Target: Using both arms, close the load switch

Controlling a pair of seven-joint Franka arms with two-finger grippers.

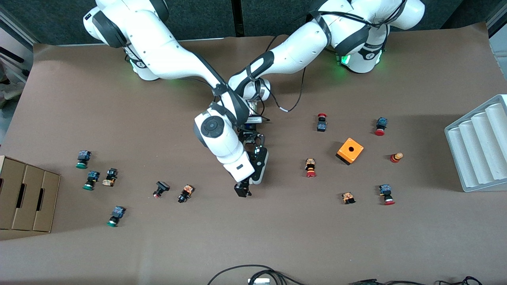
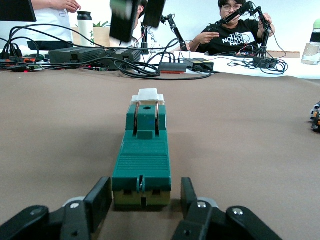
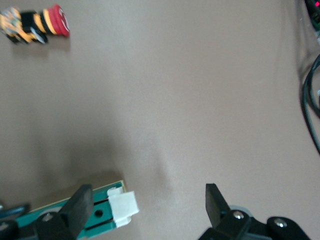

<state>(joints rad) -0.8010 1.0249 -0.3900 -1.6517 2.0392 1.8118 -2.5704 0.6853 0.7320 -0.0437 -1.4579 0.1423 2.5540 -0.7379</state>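
Observation:
The load switch (image 2: 142, 155) is a narrow green block lying flat on the brown table, with its white sliding piece (image 2: 147, 95) at the end away from my left gripper. My left gripper (image 2: 144, 195) is low at the table, open, with one finger on each side of the switch's end and a gap on both sides. My right gripper (image 3: 145, 202) is open and hangs above the white end (image 3: 122, 207), which sits close to one finger (image 3: 77, 207). In the front view the right hand (image 1: 242, 189) and the left hand (image 1: 252, 141) cover the switch.
An orange box with a hole (image 1: 350, 151) and several push buttons, one of them (image 1: 310, 167) close by, lie toward the left arm's end. More buttons (image 1: 185, 193) lie toward the right arm's end, by a cardboard box (image 1: 27, 198). A white ribbed tray (image 1: 479, 146) stands at the table's edge.

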